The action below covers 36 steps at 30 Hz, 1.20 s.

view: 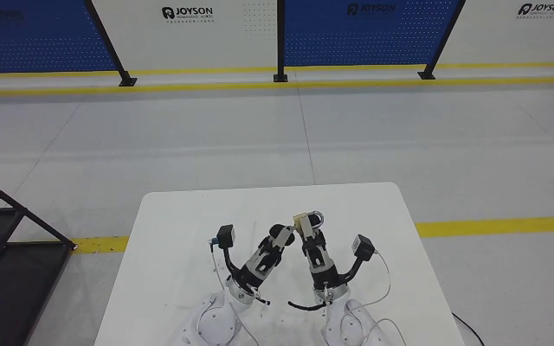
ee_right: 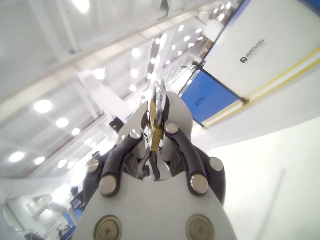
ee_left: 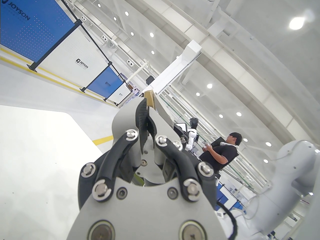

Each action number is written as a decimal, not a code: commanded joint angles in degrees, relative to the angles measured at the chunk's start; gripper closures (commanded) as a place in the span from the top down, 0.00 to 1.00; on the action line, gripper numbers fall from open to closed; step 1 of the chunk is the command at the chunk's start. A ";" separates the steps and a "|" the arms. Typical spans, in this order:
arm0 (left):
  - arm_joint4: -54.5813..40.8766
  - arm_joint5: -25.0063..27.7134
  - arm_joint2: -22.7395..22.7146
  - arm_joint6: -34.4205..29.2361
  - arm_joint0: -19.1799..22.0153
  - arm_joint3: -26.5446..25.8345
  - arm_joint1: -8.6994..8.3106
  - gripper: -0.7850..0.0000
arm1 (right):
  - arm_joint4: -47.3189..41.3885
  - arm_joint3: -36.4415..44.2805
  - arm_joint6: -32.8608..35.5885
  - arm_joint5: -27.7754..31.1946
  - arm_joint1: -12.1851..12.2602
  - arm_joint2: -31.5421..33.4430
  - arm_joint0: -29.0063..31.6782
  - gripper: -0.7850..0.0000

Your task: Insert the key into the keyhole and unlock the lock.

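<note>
Right wrist view: right gripper (ee_right: 155,112) clamps brass lock (ee_right: 155,132). Left wrist view: left gripper (ee_left: 146,112) pinched together, contents hidden. Top view: tips well above table (view: 173,259).

Lock (ee_right: 155,126) in right gripper (ee_right: 158,104) — above table (view: 173,251)

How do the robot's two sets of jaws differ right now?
The right jaws clamp a brass padlock, its silver shackle poking out; the left jaws show nothing held. The padlock's body parts the right jaws; the left jaws' pads meet. Both tilt up over the white table.
</note>
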State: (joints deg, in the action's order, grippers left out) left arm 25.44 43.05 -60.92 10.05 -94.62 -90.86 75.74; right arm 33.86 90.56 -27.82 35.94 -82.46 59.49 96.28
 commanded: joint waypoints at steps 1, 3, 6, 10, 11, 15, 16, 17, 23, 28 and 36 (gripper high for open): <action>0.36 -0.05 0.02 0.23 0.02 0.03 0.02 0.00 | 0.25 -0.03 0.04 -0.06 0.00 -0.05 0.04 0.00; 0.62 -0.15 0.07 0.43 0.06 0.06 0.04 0.00 | 0.40 -0.02 0.04 -0.11 0.00 -0.08 0.07 0.00; 1.28 -0.20 0.07 0.87 0.12 0.11 0.07 0.00 | 0.55 -0.02 0.07 -0.14 0.00 -0.08 0.10 0.00; 4.64 -0.64 -0.27 3.37 -0.03 -0.05 0.16 0.00 | 0.58 -0.01 0.05 -0.14 0.00 -0.09 0.14 0.00; 5.57 -0.71 -0.19 4.12 -0.09 -0.02 0.21 0.00 | 0.58 -0.01 0.05 -0.13 0.00 -0.08 0.15 0.00; 9.99 -1.07 -0.10 7.92 -0.15 0.35 0.42 0.00 | 0.49 0.02 0.12 -0.25 -0.01 -0.08 0.18 0.00; 10.95 -1.03 0.01 8.77 -0.15 0.49 0.47 0.00 | 0.41 0.03 0.06 -0.22 -0.01 -0.07 0.20 0.00; 11.84 -1.11 0.05 9.59 -0.14 0.64 0.52 0.00 | 0.40 0.03 0.06 -0.21 -0.01 -0.07 0.21 0.00; 17.09 -2.11 0.42 14.02 -0.01 1.40 0.78 0.00 | 0.25 0.06 0.29 -0.49 -0.02 -0.06 0.23 0.00; 21.41 -3.54 0.91 17.54 0.14 2.04 1.00 0.00 | 0.18 0.13 0.57 -0.73 -0.01 -0.04 0.22 0.00; 23.89 -4.89 1.76 19.79 0.51 2.70 1.25 0.00 | 1.05 0.06 0.93 -1.23 0.00 -0.14 0.16 0.00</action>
State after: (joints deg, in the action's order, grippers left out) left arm 48.90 38.55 -59.23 29.55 -94.14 -88.16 76.96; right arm 34.77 90.61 -26.94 34.77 -82.47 59.35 96.43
